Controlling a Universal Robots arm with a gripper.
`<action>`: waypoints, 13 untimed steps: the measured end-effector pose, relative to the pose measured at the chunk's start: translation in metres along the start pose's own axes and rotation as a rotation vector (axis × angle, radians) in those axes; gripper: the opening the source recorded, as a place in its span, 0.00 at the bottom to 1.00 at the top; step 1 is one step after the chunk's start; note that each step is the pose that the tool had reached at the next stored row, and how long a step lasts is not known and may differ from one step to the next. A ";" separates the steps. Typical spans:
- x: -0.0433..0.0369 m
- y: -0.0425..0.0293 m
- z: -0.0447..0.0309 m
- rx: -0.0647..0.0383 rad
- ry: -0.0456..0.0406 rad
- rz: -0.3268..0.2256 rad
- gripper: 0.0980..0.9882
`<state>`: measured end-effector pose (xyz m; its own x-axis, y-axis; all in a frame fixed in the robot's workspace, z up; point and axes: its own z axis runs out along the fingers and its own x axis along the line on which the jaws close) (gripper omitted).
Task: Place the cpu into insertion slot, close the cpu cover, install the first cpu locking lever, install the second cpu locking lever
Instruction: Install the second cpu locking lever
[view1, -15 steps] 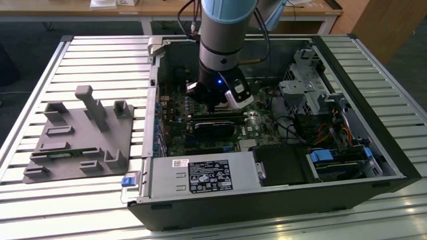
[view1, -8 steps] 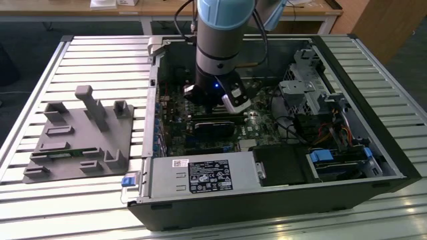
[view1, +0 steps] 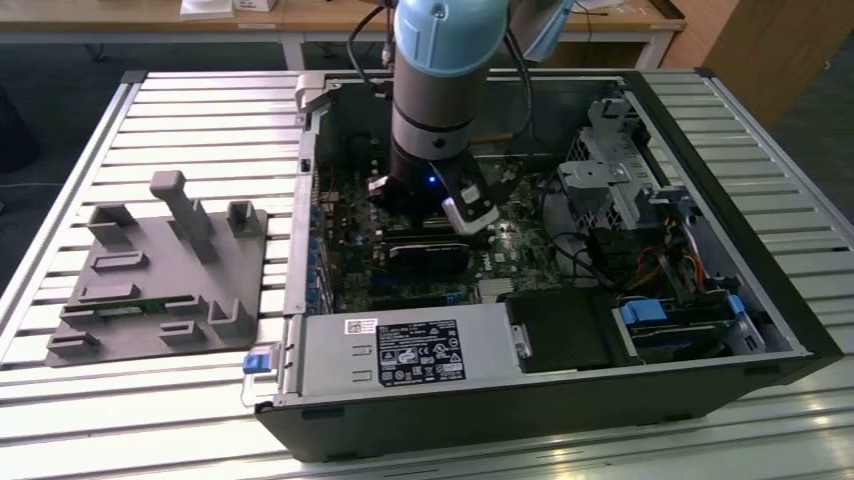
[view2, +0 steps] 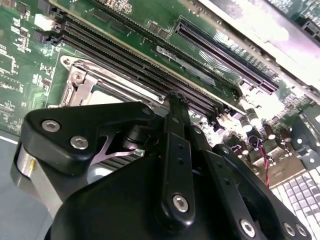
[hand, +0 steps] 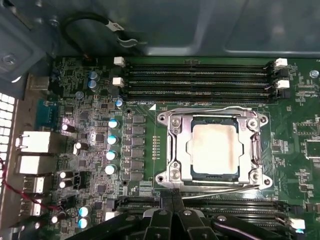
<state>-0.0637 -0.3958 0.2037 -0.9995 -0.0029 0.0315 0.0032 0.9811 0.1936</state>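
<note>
The cpu (hand: 215, 148) sits in the insertion slot (hand: 176, 150) under the closed cpu cover (hand: 214, 121), just ahead of the gripper (hand: 172, 212), whose fingers are pressed together on nothing beside the socket's near lever (hand: 215, 185).

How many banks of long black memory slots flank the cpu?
2: one bank beyond the cpu from the end effector, another bank on the end effector's side, partly hidden by it.
</note>
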 end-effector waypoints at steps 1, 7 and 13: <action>0.0001 -0.0002 0.0004 -0.002 0.0001 0.000 0.01; 0.0030 -0.0019 0.0030 -0.025 -0.0003 -0.001 0.01; 0.0055 -0.0031 0.0081 -0.053 -0.0010 -0.002 0.01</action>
<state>-0.0695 -0.3973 0.1953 -0.9995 -0.0045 0.0301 0.0030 0.9694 0.2456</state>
